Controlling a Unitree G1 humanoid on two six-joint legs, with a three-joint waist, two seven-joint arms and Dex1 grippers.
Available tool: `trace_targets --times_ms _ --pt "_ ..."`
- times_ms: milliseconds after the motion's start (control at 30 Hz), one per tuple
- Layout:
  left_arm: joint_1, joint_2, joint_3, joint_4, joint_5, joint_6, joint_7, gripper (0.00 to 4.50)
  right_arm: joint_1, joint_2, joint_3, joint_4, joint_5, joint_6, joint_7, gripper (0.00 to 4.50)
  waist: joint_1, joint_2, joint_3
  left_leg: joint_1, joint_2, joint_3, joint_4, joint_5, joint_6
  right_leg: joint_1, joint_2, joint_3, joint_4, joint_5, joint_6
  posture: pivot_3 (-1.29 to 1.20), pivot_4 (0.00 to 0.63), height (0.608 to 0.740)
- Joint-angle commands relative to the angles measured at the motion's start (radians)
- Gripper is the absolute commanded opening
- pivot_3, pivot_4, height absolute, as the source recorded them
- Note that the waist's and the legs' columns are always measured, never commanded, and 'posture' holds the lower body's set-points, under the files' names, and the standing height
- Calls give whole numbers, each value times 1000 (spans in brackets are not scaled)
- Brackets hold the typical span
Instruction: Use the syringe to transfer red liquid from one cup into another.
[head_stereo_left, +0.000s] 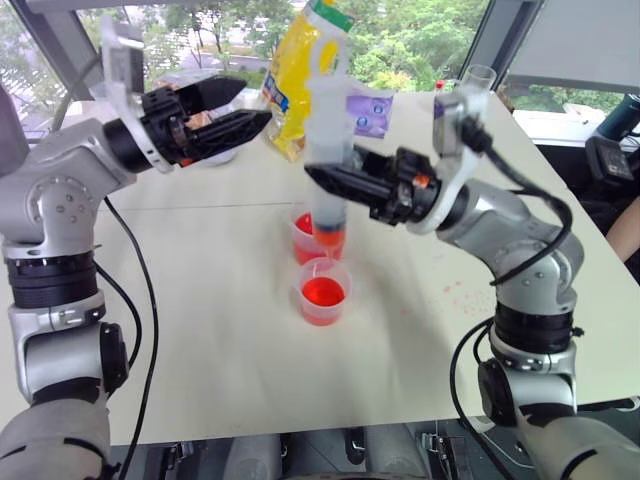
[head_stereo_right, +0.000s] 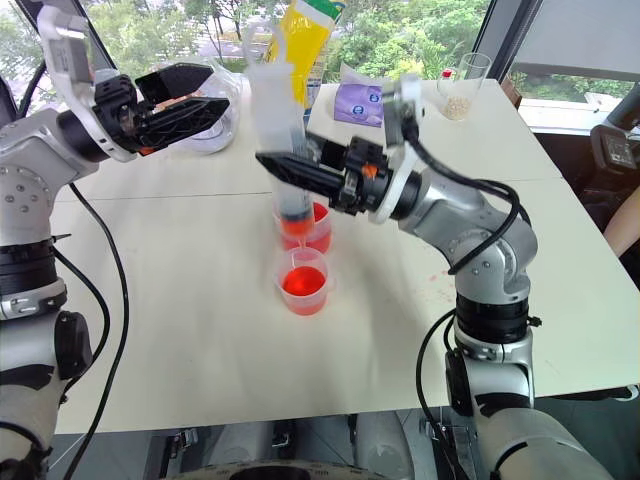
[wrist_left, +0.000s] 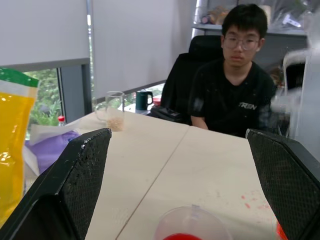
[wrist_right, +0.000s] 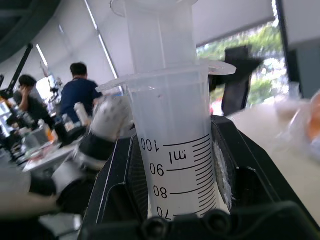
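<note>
Red liquid (head_stereo_left: 328, 236) sat low in the syringe (head_stereo_left: 327, 160) our right gripper (head_stereo_left: 330, 181) clamped; left gripper (head_stereo_left: 232, 112) gaped empty. Jolts risked drips missing the cups (head_stereo_left: 323, 291).

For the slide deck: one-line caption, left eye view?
Right gripper holds syringe upright over two cups of red liquid; left gripper open.
</note>
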Motion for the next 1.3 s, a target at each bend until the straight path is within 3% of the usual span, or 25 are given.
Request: trace_targets --times_ms 33,467,1033,1133,1300 --pt "-27 17 17 -38 -50 34 -19 4454 53 -2 47 -36 -35 -61 25 1379 -2 0 0 0 0 0 0 0 0 0 0 0 0 0 0 0 150 740" --pt "-28 47 60 -177 -337 267 -24 4454 131 -12 124 -16 -150 -170 57 1379 -1 0 0 0 0 0 0 0 0 0 0 0 0 0 0 0 150 740" --pt "40 50 -37 -230 -289 270 -30 4454 122 -8 131 -26 -156 -168 47 1379 0 0 0 0 0 0 0 0 0 0 0 0 0 0 0 0 150 740" --pt "40 47 -38 -235 -297 275 -24 3635 122 -9 133 -24 -158 -167 47 1379 0 0 0 0 0 0 0 0 0 0 0 0 0 0 0 0 150 740" --pt "32 39 -38 -230 -301 273 -14 915 122 -11 134 -25 -160 -164 47 1379 0 0 0 0 0 0 0 0 0 0 0 0 0 0 0 0 150 740"
